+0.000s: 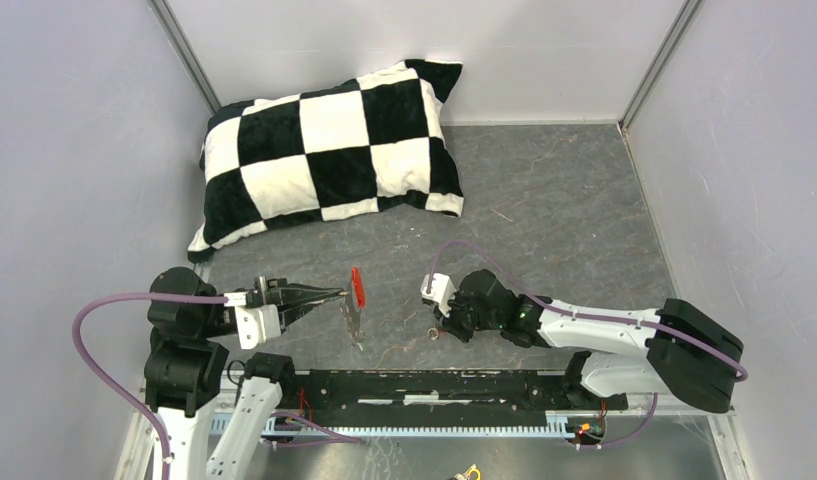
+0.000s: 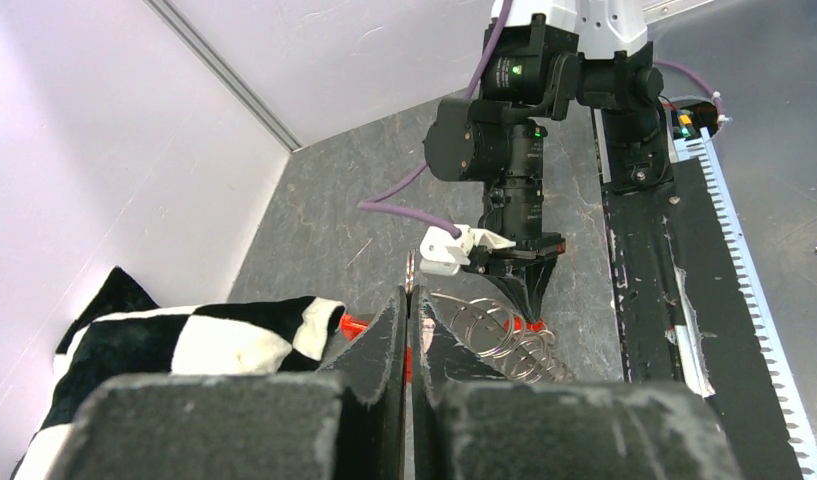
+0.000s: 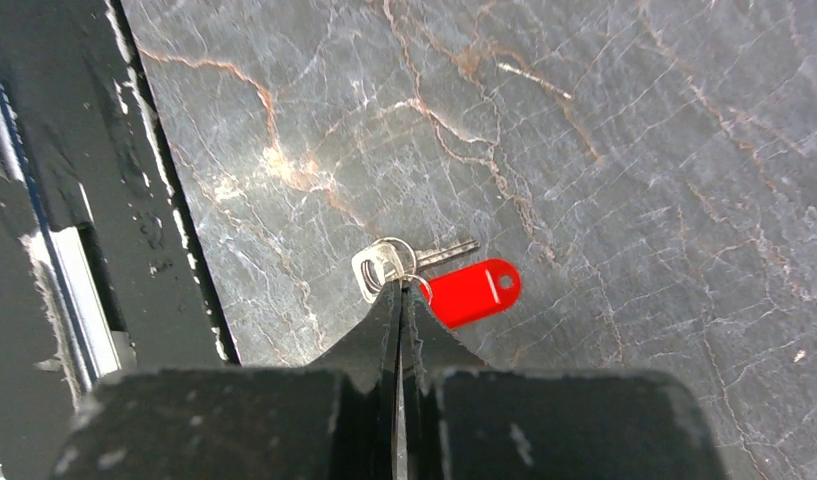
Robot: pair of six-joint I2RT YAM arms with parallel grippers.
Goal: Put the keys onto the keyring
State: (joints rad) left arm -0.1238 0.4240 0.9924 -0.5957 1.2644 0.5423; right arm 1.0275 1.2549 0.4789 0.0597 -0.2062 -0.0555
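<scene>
- The left gripper is clenched, its tips pinching a thin metal part of the keyring.
- The keyring hangs off the table, from the tips and just right of them. Its red fob stands on the far side and the silvery chain trails down toward the near side.
- The right gripper points down at the table with its fingers pressed together. They are just above the keys where the silver heads meet a red tag.
- Count: one keyring with one fob, and one red tag. The silver key heads overlap and only one blade shows, so the number of keys cannot be told.
- A green speck at the chain's low end is too small to make out.
- The keys lie flat on the table right under the right gripper's tips, with the tag just beside the tips.
- The keys sit to the right of the hanging keyring, apart from it, between the two arms.
- One checkered pillow lies at the far left, well apart from both grippers.
</scene>
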